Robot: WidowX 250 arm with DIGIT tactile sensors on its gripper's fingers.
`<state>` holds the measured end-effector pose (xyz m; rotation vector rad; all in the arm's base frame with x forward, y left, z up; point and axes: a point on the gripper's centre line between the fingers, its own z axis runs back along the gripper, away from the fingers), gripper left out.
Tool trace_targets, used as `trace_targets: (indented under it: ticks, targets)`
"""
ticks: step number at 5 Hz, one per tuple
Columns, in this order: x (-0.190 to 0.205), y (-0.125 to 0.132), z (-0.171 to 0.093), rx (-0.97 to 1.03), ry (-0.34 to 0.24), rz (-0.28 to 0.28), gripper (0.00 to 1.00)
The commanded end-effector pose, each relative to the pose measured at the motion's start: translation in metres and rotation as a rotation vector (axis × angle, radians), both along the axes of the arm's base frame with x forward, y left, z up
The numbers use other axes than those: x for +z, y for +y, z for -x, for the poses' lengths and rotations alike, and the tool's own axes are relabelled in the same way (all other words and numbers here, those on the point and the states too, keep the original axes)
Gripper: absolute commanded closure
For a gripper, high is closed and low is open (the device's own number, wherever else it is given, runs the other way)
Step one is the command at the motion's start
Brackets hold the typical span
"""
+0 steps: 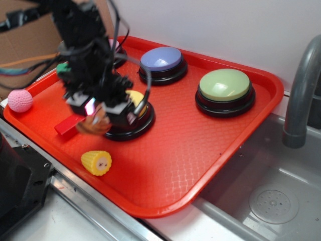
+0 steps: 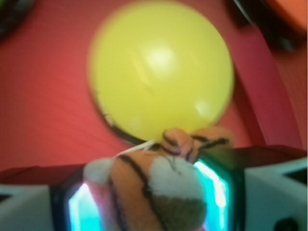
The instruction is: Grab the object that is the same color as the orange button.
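Two views cover the scene. From the exterior camera, a red tray (image 1: 200, 150) fills the middle of the frame, resting on a metal bench (image 1: 75, 221) beside a sink (image 1: 281, 201) with a grey faucet (image 1: 301, 90) at the right edge. The black arm comes down from the upper left, and its gripper (image 1: 95, 113) sits left of centre, motion-blurred. Between the fingers (image 1: 116, 111) hangs the plush tiger toy (image 1: 94, 124), a brownish-orange blur just left of the yellow-topped button (image 1: 136, 103) and above the red block (image 1: 67, 126), which lies on the tray at the left.

The wrist view shows the grip more plainly: the tiger (image 2: 154, 192), orange with dark stripes and white patches, is pinched between the two finger pads, which glow teal on either side of it in the lower part of the frame. The fingers are closed in on the toy, squeezing its body. Behind it the yellow dome (image 2: 161, 70) fills the upper centre of that frame.

Elsewhere on the tray, a yellow corn toy (image 1: 97, 162) lies at lower left, a purple-topped button (image 1: 161, 60) sits at the upper centre and a pale green-topped button (image 1: 224, 86) at the upper right. A pink knitted ball (image 1: 20, 100) rests on the tray at the far left. An orange shape (image 2: 291, 12), blurred, shows in the wrist view's top right corner.
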<state>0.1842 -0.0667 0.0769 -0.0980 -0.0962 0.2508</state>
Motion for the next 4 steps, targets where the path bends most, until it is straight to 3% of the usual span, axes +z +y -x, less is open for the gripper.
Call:
trace_targets:
  ticks: [1, 2, 3, 4]
  targets:
    - [0.080, -0.017, -0.027, -0.219, -0.035, 0.012, 1.00]
    - [0.116, 0.003, -0.031, -0.201, -0.093, 0.004, 1.00]
    - [0.129, 0.011, -0.027, -0.174, -0.127, -0.055, 1.00]
    - [0.140, 0.014, -0.017, -0.206, -0.123, -0.054, 1.00]
